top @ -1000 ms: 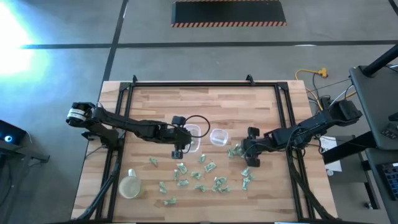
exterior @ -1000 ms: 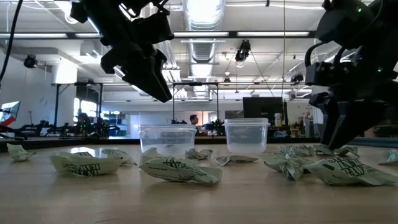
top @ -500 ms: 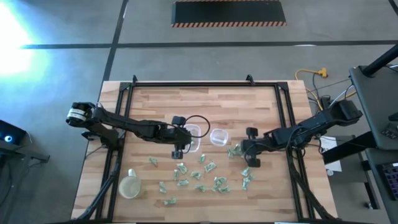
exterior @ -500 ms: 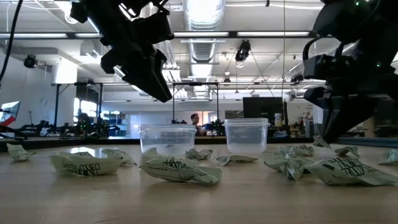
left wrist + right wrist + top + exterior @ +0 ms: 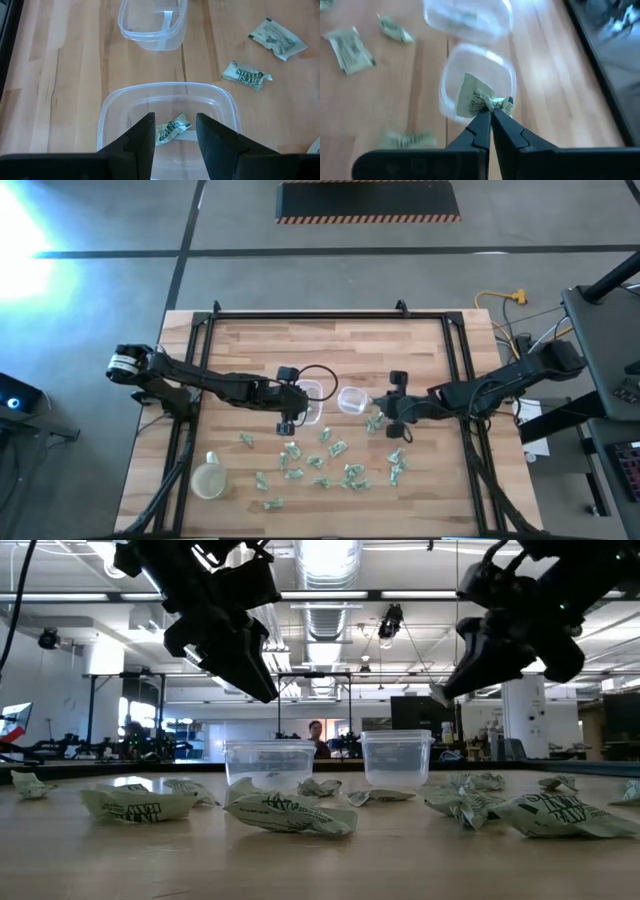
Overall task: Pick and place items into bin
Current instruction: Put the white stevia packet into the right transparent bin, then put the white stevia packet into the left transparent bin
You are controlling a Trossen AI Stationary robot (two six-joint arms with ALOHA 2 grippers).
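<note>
Pale planked wooden table (image 5: 400, 345), clear glossy plastic containers (image 5: 167, 107), crinkly printed wrapped pieces (image 5: 246, 76).

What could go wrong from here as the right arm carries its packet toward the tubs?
The right gripper pinches its packet only by one corner, so it could slip out before it is over the small tub. That tub is narrow, so a drop could land on the table. The left gripper hovers over the neighbouring tub, close enough to risk a bump.
</note>
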